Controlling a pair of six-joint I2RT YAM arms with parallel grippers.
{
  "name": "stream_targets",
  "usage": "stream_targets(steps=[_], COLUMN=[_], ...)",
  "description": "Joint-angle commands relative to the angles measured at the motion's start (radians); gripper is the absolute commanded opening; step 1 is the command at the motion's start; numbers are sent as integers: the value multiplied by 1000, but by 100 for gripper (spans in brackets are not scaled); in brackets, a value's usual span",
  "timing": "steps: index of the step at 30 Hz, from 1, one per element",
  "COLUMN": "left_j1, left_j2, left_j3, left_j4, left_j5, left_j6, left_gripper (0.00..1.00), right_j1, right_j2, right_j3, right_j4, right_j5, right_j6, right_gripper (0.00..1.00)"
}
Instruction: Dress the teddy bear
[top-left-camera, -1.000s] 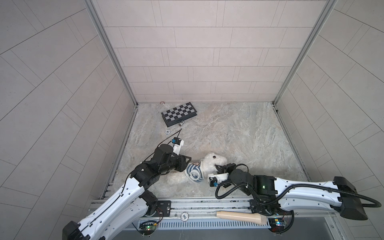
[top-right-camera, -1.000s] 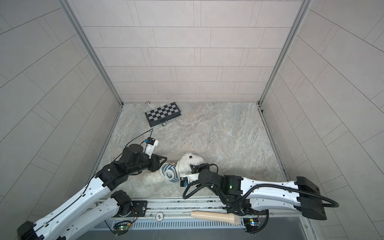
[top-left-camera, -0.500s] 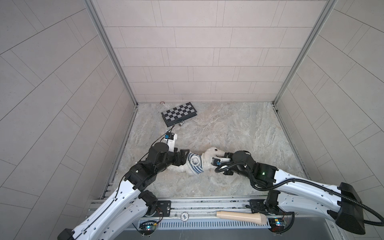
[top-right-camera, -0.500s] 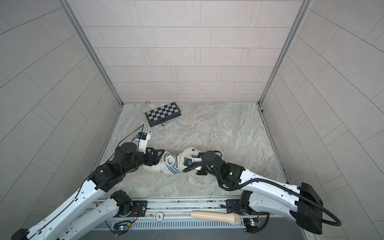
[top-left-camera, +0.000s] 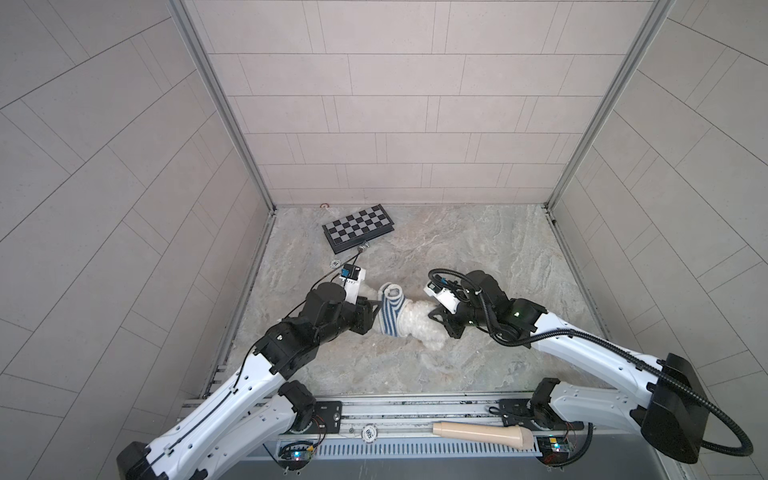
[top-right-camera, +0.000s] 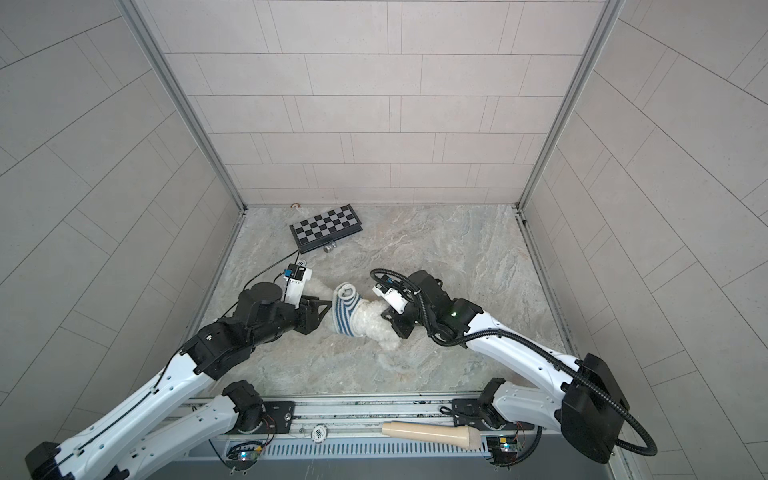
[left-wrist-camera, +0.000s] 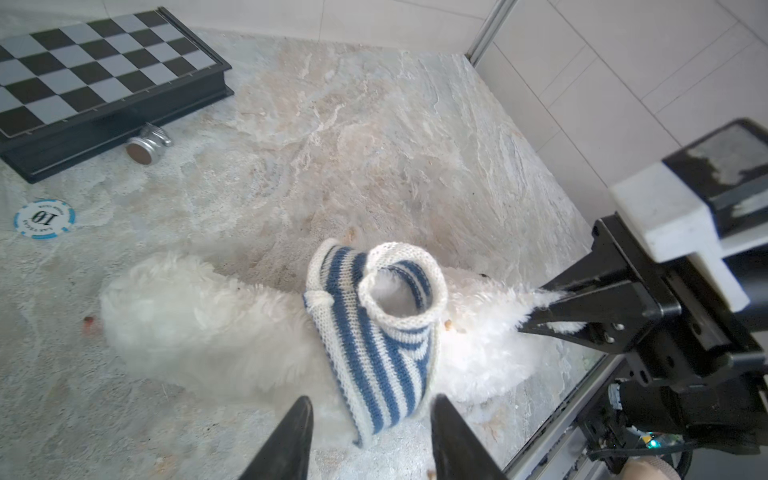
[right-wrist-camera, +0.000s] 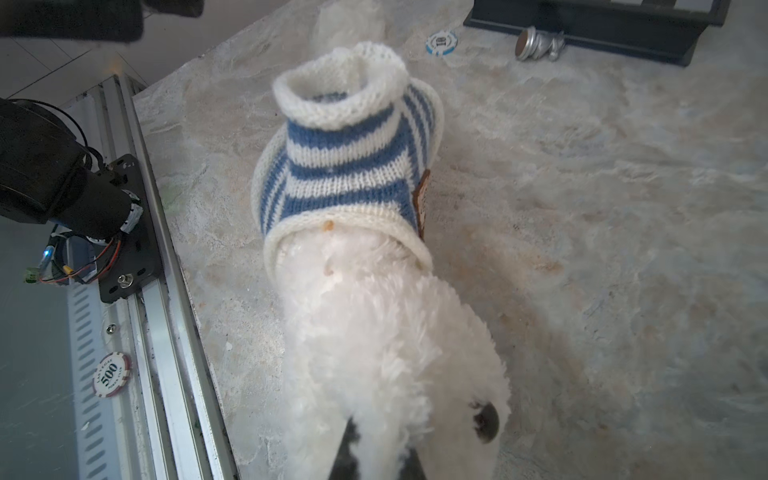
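Note:
The white fluffy teddy bear (top-left-camera: 420, 325) lies stretched across the table between my two grippers in both top views (top-right-camera: 379, 326). A blue-and-white striped shirt (left-wrist-camera: 374, 345) is bunched round its middle, collar standing up (right-wrist-camera: 345, 166). My right gripper (right-wrist-camera: 380, 449) is shut on the fur at the bear's head, close to a dark eye or nose (right-wrist-camera: 486, 422). My left gripper (left-wrist-camera: 372, 415) stands open at the other side, the shirt's lower hem lying between its fingers with gaps on both sides. The bear's rear (left-wrist-camera: 199, 324) shows beyond the shirt.
A folded chessboard (top-left-camera: 359, 226) lies at the back left, with a silver piece (top-left-camera: 363, 248) and a blue poker chip (top-left-camera: 336, 262) near it. A beige handle (top-left-camera: 482, 432) rests on the front rail. Another chip (right-wrist-camera: 111, 374) lies beside the rail. Tiled walls enclose three sides.
Both arms have carried the bear and shirt away from the front edge toward the middle. The left gripper has opened wide and narrowed again. The right gripper has kept its hold on the fur.

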Motion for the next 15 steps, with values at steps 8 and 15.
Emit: stream_targets(steps=[8, 15], left_j1=[-34, -46], left_j2=[174, 222], left_j3=[-51, -56], left_j4=[76, 96], left_j5=[19, -2], left_j6=[-39, -40], left_gripper=[35, 31], right_j1=[-53, -61], right_j2=[35, 29], right_j3=[-18, -29], right_j4=[61, 66], right_j5=[-64, -63], right_j6=[76, 75], right_gripper=[0, 0])
